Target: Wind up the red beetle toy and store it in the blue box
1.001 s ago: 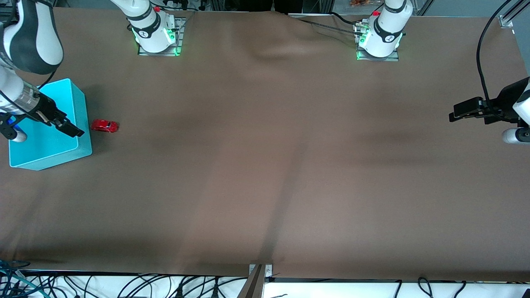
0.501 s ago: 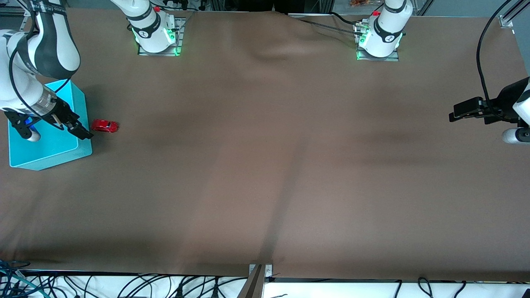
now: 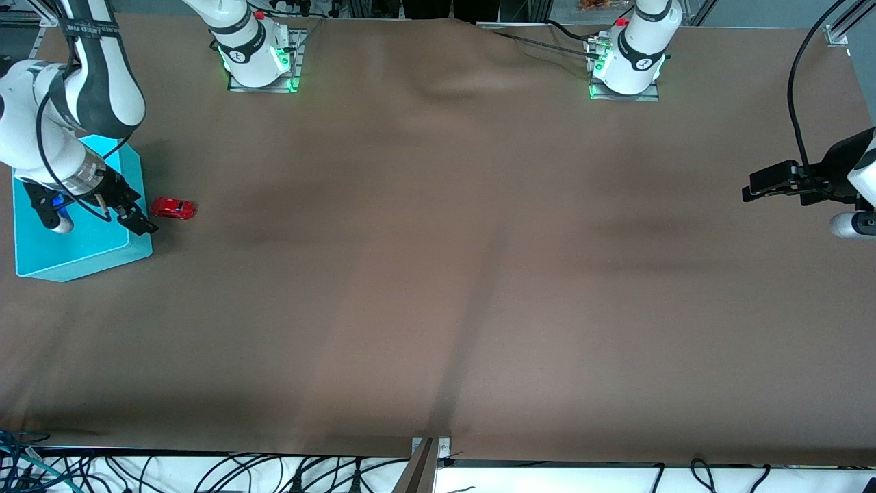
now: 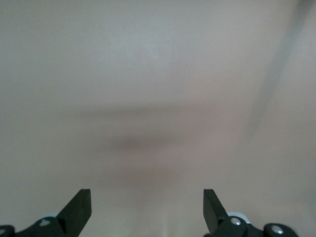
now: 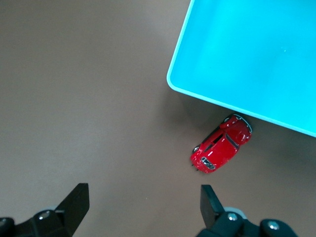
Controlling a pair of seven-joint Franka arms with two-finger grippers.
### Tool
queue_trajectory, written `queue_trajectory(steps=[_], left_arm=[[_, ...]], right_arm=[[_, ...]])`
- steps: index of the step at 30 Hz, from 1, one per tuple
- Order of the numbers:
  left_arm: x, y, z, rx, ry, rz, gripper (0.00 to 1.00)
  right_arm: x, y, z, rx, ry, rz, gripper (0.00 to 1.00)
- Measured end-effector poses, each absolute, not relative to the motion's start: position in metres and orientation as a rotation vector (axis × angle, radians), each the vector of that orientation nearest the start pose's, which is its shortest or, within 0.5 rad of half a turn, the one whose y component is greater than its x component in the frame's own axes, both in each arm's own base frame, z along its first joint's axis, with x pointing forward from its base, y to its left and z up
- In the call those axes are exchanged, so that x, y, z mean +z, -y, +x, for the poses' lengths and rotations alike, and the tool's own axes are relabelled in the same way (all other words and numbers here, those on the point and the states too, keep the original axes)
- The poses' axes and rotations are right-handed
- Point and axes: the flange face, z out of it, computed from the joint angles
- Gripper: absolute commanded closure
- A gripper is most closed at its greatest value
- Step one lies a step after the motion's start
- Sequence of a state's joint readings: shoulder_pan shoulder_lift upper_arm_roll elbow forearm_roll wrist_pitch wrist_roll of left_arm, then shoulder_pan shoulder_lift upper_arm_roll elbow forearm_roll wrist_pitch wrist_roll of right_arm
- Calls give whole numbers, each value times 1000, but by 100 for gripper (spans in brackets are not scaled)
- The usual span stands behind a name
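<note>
Swinging in since a second ago, the right gripper now hangs over the blue box edge, fingers wide and apparently empty. Just beside that box the red beetle toy sits unmoved on the counter, while the left gripper waits, fingers wide, at its own end

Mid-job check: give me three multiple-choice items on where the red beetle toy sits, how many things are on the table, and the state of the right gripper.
1. Where is the red beetle toy?
A. inside the blue box
B. on the table beside the blue box
C. in the left gripper

2. How many loose things lie on the table?
A. two
B. four
C. six

3. What is the right gripper doing?
A. open, empty
B. shut on the toy
C. shut on the box wall

Key: 1 B, the right wrist view shows the toy on the cloth just outside the box corner. 2 A, only toy and box. 3 A, its fingers stand apart with nothing between them. The left gripper waits open.
</note>
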State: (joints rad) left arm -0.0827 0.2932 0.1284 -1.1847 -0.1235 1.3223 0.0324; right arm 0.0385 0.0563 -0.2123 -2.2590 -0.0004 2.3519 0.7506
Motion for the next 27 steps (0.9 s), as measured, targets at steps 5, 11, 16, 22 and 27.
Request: queue_trajectory(steps=[5,11,16,22,27], left_arm=[[612,1,615,243,-17,-3223,0],[612,1,615,243,-17,-3223,0],[612,1,615,243,-17,-3223,0],[612,1,615,243,-17,-3223,0],[612,1,615,243,-17,-3223,0]], right_arm=[[329,91,520,-58,-1457,-2788,0],[319,93,518,-52,-1521,-2758,0],[309,95,514,-57,-1562,-2736,0],[295,99,504,-55,-1608,-2711,0],[285,106,494,-58,-1637,-2696,0]])
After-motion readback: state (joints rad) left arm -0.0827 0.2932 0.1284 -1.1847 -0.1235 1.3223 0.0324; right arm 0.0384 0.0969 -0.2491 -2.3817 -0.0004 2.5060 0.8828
